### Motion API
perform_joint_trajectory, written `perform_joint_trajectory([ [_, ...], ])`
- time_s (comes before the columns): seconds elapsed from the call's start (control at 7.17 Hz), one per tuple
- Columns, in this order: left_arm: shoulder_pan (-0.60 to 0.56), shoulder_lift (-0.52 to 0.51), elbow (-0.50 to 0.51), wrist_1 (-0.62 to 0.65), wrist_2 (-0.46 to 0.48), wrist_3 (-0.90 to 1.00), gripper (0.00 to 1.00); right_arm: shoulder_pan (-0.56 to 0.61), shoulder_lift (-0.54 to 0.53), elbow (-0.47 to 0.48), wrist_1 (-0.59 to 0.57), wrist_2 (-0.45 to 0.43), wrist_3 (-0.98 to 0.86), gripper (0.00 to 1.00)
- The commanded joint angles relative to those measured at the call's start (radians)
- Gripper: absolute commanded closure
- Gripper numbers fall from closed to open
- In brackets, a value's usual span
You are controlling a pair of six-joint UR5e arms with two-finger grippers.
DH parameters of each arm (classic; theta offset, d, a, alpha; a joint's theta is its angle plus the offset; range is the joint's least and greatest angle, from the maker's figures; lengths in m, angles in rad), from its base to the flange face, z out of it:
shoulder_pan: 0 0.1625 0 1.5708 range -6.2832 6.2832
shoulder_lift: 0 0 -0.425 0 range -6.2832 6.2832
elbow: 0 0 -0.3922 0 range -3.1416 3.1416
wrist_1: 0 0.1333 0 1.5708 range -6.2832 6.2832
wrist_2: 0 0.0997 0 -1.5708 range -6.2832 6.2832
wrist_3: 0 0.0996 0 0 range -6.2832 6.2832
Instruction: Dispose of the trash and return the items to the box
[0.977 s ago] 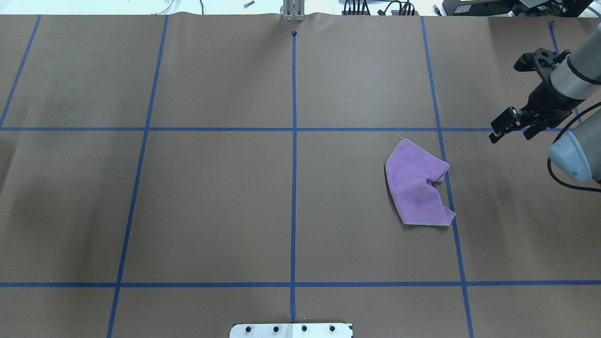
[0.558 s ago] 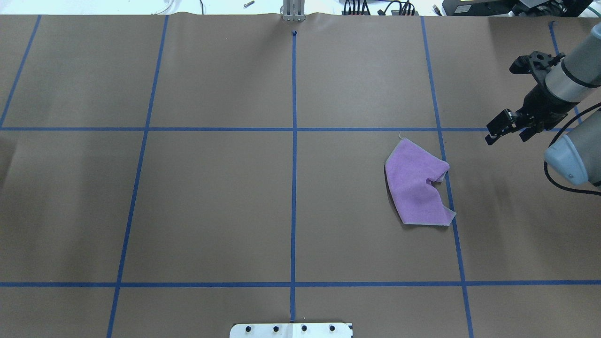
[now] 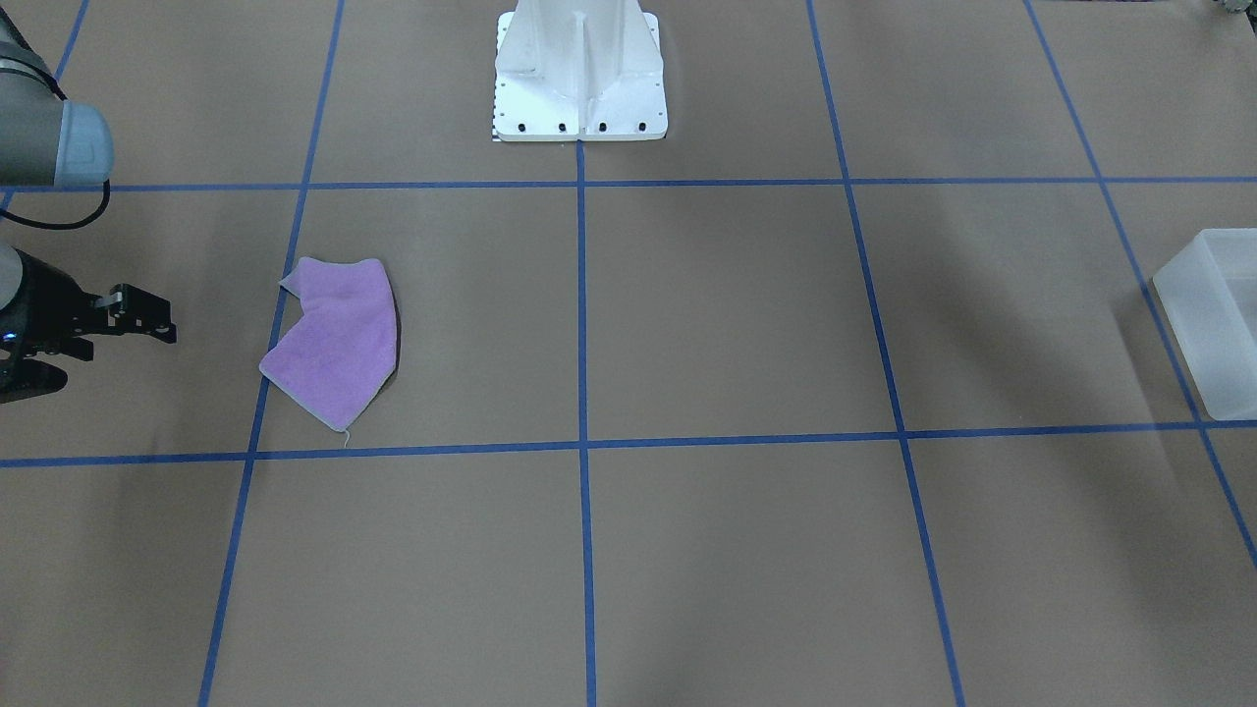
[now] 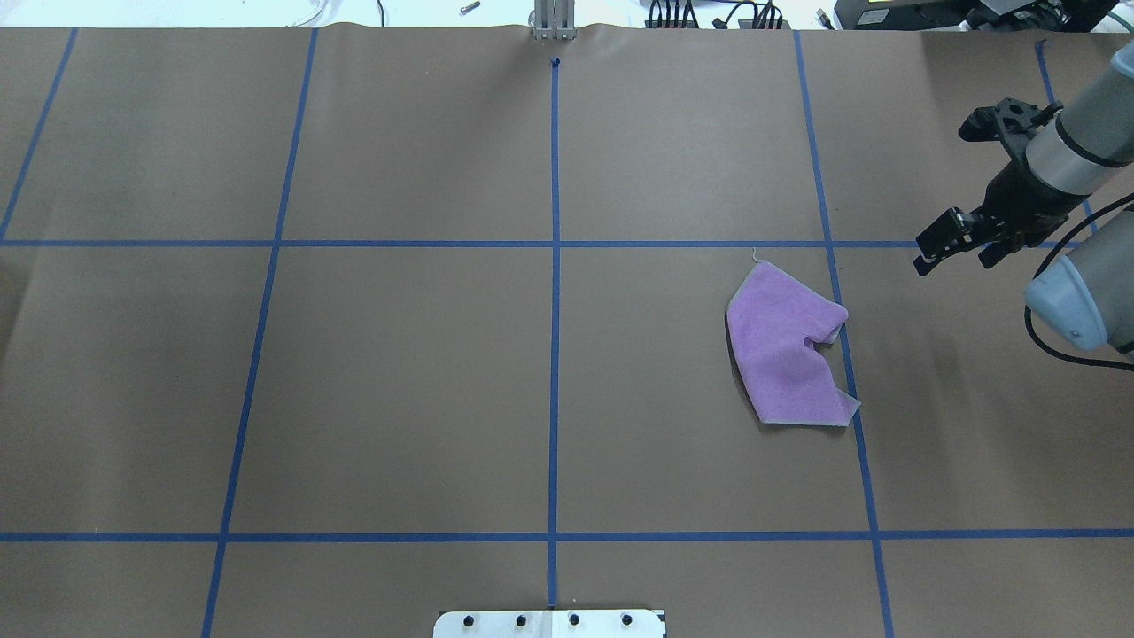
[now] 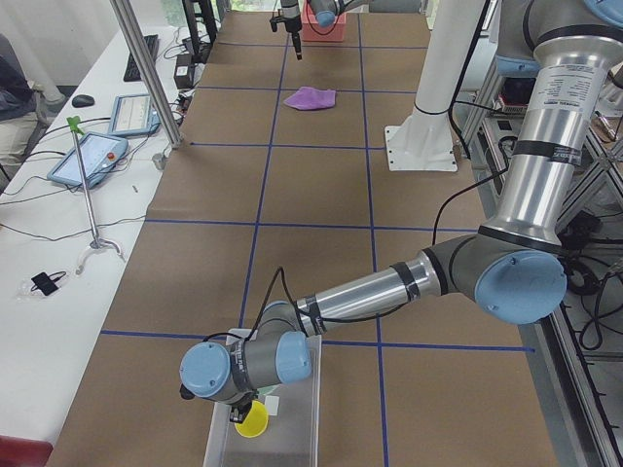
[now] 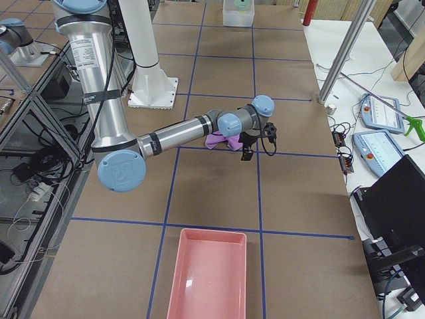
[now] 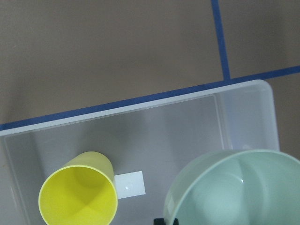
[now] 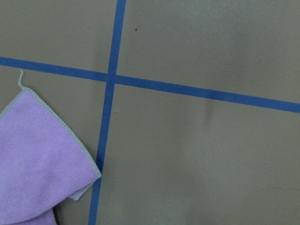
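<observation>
The mint-green bowl [image 7: 234, 187] fills the left wrist view's lower right, close to the camera and overlapping the wall of the frosted box [image 7: 140, 107]. My left gripper is shut on the bowl's rim; only a black finger tip [image 7: 161, 221] shows. The yellow cup [image 7: 78, 197] stands upright inside the box and also shows in the exterior left view [image 5: 253, 418]. The box sits at the table's left end [image 3: 1213, 324]. My right gripper [image 4: 957, 255] is open and empty, above the table to the right of a purple cloth [image 4: 788, 354].
The purple cloth [image 3: 334, 344] lies crumpled on the brown paper over a blue tape line. A pink tray [image 6: 206, 279] sits at the table's right end. The white robot base [image 3: 579, 79] stands at mid-table on the robot's side.
My right gripper has drifted slightly to the left, towards the cloth, and stays open. The cloth has not moved.
</observation>
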Motion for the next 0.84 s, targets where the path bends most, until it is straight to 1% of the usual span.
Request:
perform_joint_trajectory([
  [0.0, 0.003, 0.001, 0.025, -0.057, -0.039, -0.075, 1.00, -0.001, 0.000, 0.000, 0.000, 0.000, -0.001, 0.00],
  [0.14, 0.021, 0.008, 0.020, -0.066, -0.070, -0.107, 1.00, -0.001, 0.000, 0.000, 0.000, 0.000, 0.001, 0.00],
  [0.28, 0.041, 0.024, 0.014, -0.128, -0.084, -0.174, 1.00, -0.001, 0.000, 0.000, 0.000, 0.000, 0.001, 0.00],
  [0.42, 0.073, 0.051, 0.017, -0.217, -0.084, -0.241, 1.00, -0.001, -0.001, 0.000, 0.000, 0.000, 0.001, 0.00],
  [0.56, 0.087, 0.059, 0.017, -0.272, -0.084, -0.289, 1.00, -0.001, -0.002, -0.004, 0.000, 0.000, 0.001, 0.00],
  [0.7, 0.098, 0.071, 0.017, -0.276, -0.084, -0.290, 1.00, -0.001, -0.002, -0.009, 0.000, 0.000, -0.001, 0.00],
])
